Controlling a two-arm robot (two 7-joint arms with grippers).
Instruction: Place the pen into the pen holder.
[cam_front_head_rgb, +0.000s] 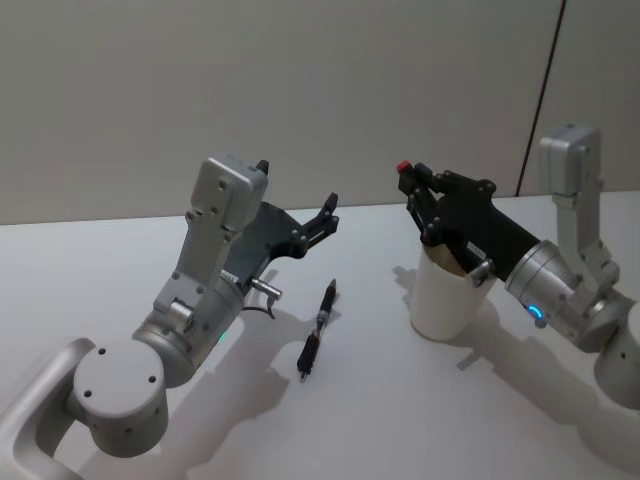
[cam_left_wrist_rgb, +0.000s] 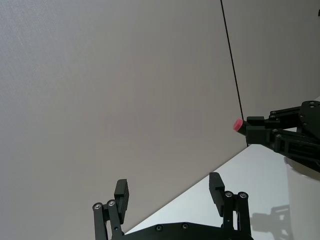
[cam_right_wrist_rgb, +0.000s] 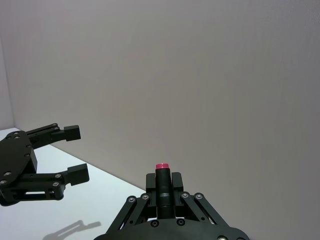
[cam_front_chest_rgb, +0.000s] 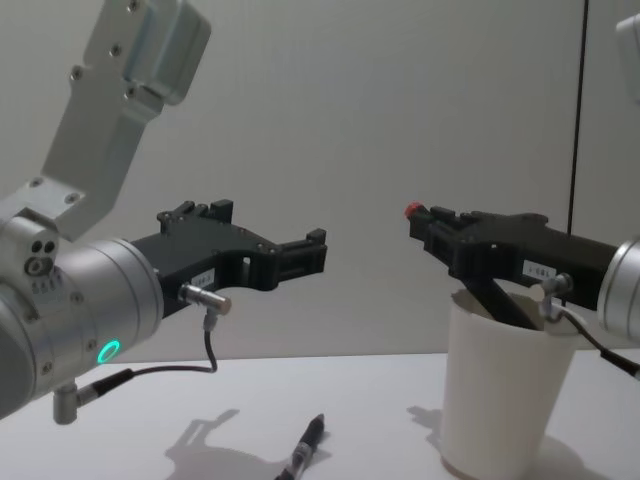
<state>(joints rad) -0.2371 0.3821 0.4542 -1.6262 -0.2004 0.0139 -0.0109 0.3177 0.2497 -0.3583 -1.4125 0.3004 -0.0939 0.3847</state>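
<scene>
A white paper cup, the pen holder (cam_front_head_rgb: 440, 300) (cam_front_chest_rgb: 497, 400), stands upright on the table at the right. My right gripper (cam_front_head_rgb: 415, 190) (cam_front_chest_rgb: 437, 226) (cam_right_wrist_rgb: 161, 184) hovers over its rim, shut on a dark pen with a red end (cam_front_head_rgb: 404, 167) (cam_front_chest_rgb: 412, 211) (cam_right_wrist_rgb: 161, 166). That pen's dark lower part slants down into the cup's mouth. A second dark pen (cam_front_head_rgb: 317, 332) (cam_front_chest_rgb: 304, 452) lies flat on the table between the arms. My left gripper (cam_front_head_rgb: 326, 215) (cam_front_chest_rgb: 300, 255) (cam_left_wrist_rgb: 169, 192) is open in the air above and left of it, holding nothing.
The white table (cam_front_head_rgb: 380, 420) runs back to a plain grey wall (cam_front_head_rgb: 300, 80). My left arm's large silver joints (cam_front_head_rgb: 120, 385) sit at the front left, and the right arm's silver body (cam_front_head_rgb: 570, 290) sits just right of the cup.
</scene>
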